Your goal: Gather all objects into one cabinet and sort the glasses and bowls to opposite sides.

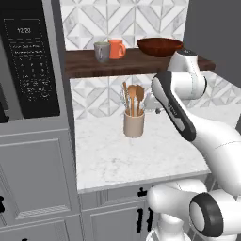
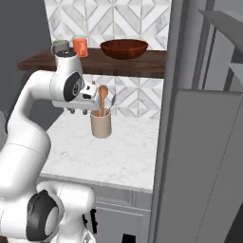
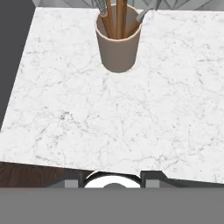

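Short thick dark-brown wooden shelf plank (image 1: pixel 94 66) mounted on tiled wall above white marble counter (image 1: pixel 141 155). Grey handled mug (image 1: pixel 101 52) and plain orange handled mug (image 1: pixel 116 49) stand side by side, with a small gap between them, at plank's left part. Wide glossy dark red-brown bowl (image 1: pixel 159 46) sits apart at plank's right part. Beige utensil crock with wooden spoons (image 1: pixel 134 123) stands upright on counter below. Arm's hand hangs well short of crock, out in front of counter's near edge, below plank. Jaws: opening cannot be told; nothing seen held.
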Robot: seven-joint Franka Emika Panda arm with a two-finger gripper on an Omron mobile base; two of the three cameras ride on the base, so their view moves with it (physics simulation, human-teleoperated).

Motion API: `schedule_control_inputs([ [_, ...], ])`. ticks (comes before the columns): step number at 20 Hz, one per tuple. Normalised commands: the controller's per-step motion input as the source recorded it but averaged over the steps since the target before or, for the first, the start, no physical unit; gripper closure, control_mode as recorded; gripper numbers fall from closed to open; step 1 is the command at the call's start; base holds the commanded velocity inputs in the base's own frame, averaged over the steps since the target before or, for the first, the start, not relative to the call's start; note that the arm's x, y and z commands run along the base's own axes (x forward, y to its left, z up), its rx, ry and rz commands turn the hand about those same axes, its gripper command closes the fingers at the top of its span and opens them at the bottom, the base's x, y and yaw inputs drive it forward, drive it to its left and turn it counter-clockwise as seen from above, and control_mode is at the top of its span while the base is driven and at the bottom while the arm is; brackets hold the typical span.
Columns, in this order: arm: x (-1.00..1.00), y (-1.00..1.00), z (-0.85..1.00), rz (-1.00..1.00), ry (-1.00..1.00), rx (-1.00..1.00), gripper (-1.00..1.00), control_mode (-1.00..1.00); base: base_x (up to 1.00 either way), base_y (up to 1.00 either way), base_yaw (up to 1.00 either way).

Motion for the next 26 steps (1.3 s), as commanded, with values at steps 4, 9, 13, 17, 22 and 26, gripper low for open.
schedule_control_inputs([
  [4, 0.00, 0.00, -0.01, 0.00, 0.00, 0.00, -1.00, 1.00, -0.44, 0.01, 0.00],
  [9, 0.00, 0.00, 0.00, 0.00, 0.00, 0.00, -1.00, 1.00, -1.00, 0.28, 0.01],
  [13, 0.00, 0.00, 0.00, 0.00, 0.00, 0.00, -1.00, 1.00, -0.97, 0.87, 0.19],
  [17, 0.00, 0.00, 0.00, 0.00, 0.00, 0.00, -1.00, 1.00, -0.69, 0.94, 0.40],
  [22, 0.00, 0.00, 0.00, 0.00, 0.00, 0.00, -1.00, 1.00, -0.57, 0.83, 0.49],
  [26, 0.00, 0.00, 0.00, 0.00, 0.00, 0.00, -1.00, 1.00, -0.53, 0.97, 0.53],
])
